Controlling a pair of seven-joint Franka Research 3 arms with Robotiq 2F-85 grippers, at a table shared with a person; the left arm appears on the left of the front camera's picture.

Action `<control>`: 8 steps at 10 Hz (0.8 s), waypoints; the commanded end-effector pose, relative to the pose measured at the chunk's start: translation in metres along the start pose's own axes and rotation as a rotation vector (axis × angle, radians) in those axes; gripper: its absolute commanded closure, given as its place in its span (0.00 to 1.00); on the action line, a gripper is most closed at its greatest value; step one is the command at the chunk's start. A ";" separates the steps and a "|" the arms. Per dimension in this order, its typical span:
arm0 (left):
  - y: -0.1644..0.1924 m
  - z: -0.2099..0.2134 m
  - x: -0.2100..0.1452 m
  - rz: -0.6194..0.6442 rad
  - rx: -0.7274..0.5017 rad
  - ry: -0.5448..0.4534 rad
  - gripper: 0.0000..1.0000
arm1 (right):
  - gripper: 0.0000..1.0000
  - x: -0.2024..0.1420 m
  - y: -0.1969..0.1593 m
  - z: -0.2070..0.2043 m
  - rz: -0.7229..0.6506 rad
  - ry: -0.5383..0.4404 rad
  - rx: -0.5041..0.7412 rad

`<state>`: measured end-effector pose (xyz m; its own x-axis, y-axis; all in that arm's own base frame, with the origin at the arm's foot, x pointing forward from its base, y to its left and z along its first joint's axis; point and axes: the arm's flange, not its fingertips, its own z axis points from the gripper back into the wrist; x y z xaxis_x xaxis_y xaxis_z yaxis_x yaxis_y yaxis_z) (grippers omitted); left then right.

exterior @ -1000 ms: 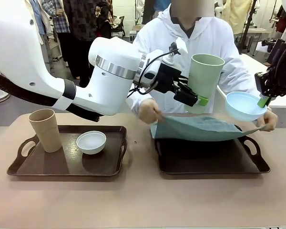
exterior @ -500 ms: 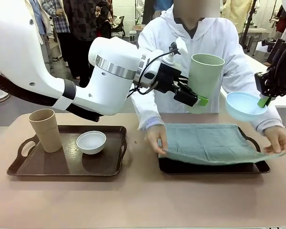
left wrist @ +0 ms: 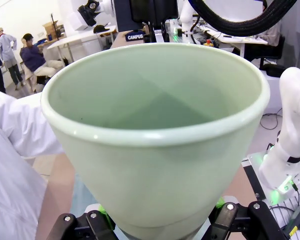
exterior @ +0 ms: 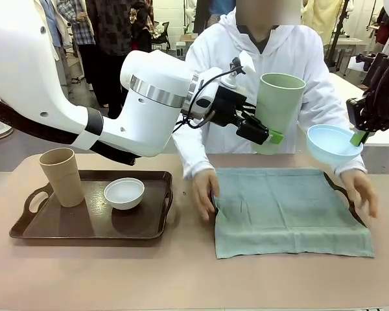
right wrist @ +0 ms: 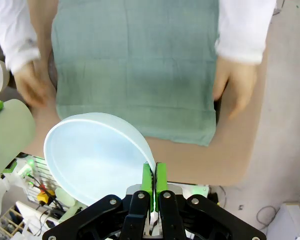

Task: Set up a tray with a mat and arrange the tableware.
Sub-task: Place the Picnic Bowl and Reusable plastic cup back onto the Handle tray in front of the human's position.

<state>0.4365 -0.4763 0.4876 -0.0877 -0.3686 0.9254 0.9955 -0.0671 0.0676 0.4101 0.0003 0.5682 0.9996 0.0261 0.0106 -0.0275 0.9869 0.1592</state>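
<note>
Your left gripper (exterior: 271,135) clasps the pale green tumbler (exterior: 280,103) near its base, upright and raised above the far middle of the table (exterior: 181,272); your right gripper (exterior: 358,137) is pinched tight on the rim of the light blue bowl (exterior: 329,142), held tilted in the air at the far right; below them the green mat (exterior: 288,210) lies spread over the right tray (exterior: 335,184); a person's hands (exterior: 204,191) rest at its left and right edges; on the left tray (exterior: 52,227) stand the tan tumbler (exterior: 61,176) and, just right of it, the white bowl (exterior: 124,192).
</note>
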 end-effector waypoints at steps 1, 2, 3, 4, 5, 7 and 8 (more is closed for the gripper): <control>0.001 -0.001 0.001 -0.023 -0.009 -0.009 1.00 | 0.98 0.000 0.001 -0.001 0.007 0.001 -0.001; 0.001 -0.001 0.001 -0.023 -0.009 -0.009 1.00 | 0.98 0.000 0.001 -0.001 0.007 0.001 -0.001; 0.001 -0.001 0.001 -0.023 -0.009 -0.009 1.00 | 0.98 0.000 0.001 -0.001 0.007 0.001 -0.001; 0.001 -0.001 0.001 -0.023 -0.009 -0.009 1.00 | 0.98 0.000 0.001 -0.001 0.007 0.001 -0.001; 0.001 -0.001 0.001 -0.023 -0.009 -0.009 1.00 | 0.98 0.000 0.001 -0.001 0.007 0.001 -0.001; 0.001 -0.001 0.001 -0.023 -0.009 -0.009 1.00 | 0.98 0.000 0.001 -0.001 0.007 0.001 -0.001; 0.001 -0.001 0.001 -0.023 -0.009 -0.009 1.00 | 0.98 0.000 0.001 -0.001 0.007 0.001 -0.001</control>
<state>0.4365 -0.4763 0.4875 -0.0877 -0.3686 0.9254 0.9954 -0.0672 0.0676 0.4101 0.0003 0.5682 0.9996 0.0261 0.0106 -0.0275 0.9869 0.1592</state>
